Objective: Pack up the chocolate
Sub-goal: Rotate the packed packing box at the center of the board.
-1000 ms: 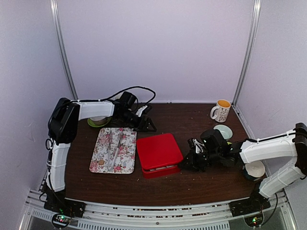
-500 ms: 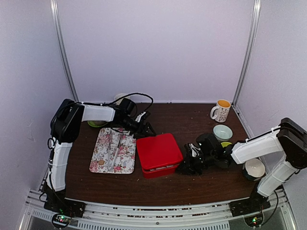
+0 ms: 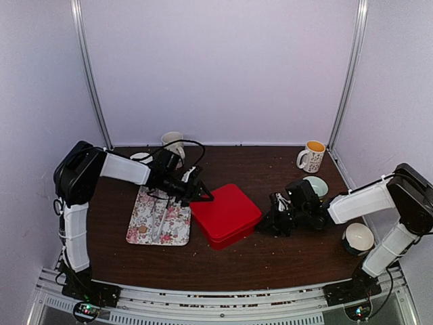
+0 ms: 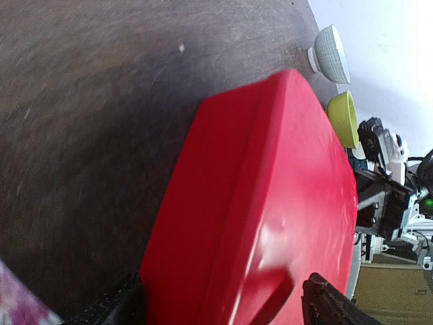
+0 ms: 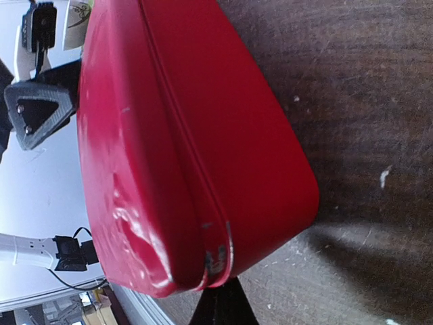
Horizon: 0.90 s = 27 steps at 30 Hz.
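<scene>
Right now the red box (image 3: 225, 213) lies shut and askew in the middle of the desk (image 3: 284, 261). The left claw (image 4: 223, 308) is released, its two dark fingers (image 4: 118, 308) spread wide astride the box's far-left corner. Whether they press the lid I cannot tell. The right claw (image 5: 220, 308) is clenched to a single dark tip and grasps nothing. It sits right up against the box's right edge, by a scuffed spot on the lid seam.

Of the chocolate (image 3: 143, 229), one small tan piece shows on the near-left corner of the floral tray (image 3: 177, 231), near the metal tongs (image 3: 162, 210). The box's inside is hidden.

A white mug (image 3: 312, 157) with an orange inside stands at the far right. The dark print on its side is too small to read. A pale green bowl (image 3: 316, 183) sits just behind the right arm.
</scene>
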{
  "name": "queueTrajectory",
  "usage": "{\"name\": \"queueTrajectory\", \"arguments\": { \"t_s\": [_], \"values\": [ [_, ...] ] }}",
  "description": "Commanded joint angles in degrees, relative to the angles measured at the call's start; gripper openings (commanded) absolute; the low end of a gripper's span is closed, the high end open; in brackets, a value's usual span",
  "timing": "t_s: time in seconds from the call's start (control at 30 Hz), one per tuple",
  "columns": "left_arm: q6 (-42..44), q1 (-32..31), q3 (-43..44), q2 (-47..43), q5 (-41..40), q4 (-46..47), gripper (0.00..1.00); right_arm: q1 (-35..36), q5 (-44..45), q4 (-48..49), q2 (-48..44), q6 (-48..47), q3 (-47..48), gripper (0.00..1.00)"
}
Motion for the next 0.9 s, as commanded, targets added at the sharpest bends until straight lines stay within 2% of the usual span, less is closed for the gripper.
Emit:
{"name": "queueTrajectory", "arguments": {
  "t_s": [0.0,0.1,0.3,0.43,0.63,0.73,0.87],
  "values": [
    [-7.9,0.0,-7.4,-5.9,-2.2,9.2,0.82,-1.8,1.9,-1.3,2.1,-4.9,3.7,0.00],
    [-11.3,-0.9,-12.3,-8.9,-3.8,13.1,0.82,-2.7,1.9,-2.9,3.6,-7.1,5.6,0.00],
    [-13.3,-3.2,-16.5,-13.2,-8.4,13.5,0.82,-3.9,3.9,-6.4,4.2,-11.3,8.4,0.00],
    [-13.6,-3.9,-17.9,-16.5,-12.0,12.2,0.82,-4.1,7.7,-11.5,2.3,-14.8,9.8,0.08],
    [-14.4,-5.0,-20.2,-20.6,-16.2,11.7,0.83,-4.2,10.8,-14.3,-1.3,-16.3,8.1,0.15],
    [-11.6,-5.0,-20.8,-23.1,-24.1,7.7,0.86,-4.3,11.3,-15.6,-2.4,-15.2,7.2,0.22],
    [-8.4,-5.0,-19.4,-24.7,-26.7,5.3,0.88,-3.7,10.9,-12.8,-6.0,-10.9,3.2,0.34]
  ]
}}
